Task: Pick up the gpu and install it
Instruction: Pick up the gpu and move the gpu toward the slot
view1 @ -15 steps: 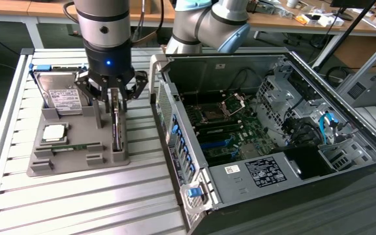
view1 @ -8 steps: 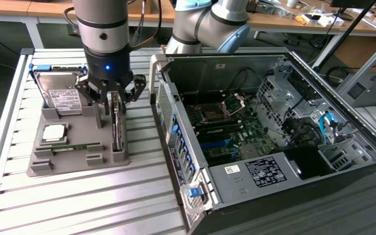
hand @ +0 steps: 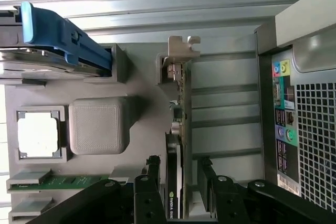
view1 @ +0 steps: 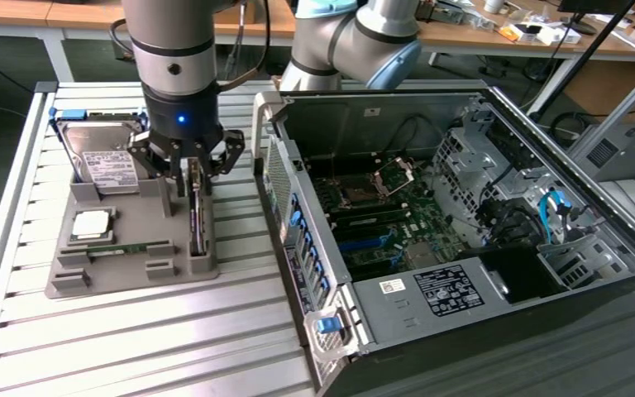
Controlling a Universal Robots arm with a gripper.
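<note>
Gripper (view1: 194, 168) is hovering, jaws standing apart and straddling the gpu (view1: 196, 217). In the exterior view the gpu is sitting on edge along the tray's (view1: 130, 277) 3 o'clock side, case (view1: 406, 124) beyond.

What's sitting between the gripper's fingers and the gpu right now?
Nothing. In the wrist view the open gripper straddles the gpu, which stands on edge in the grey tray, with only bare gaps either side of the card.
</note>
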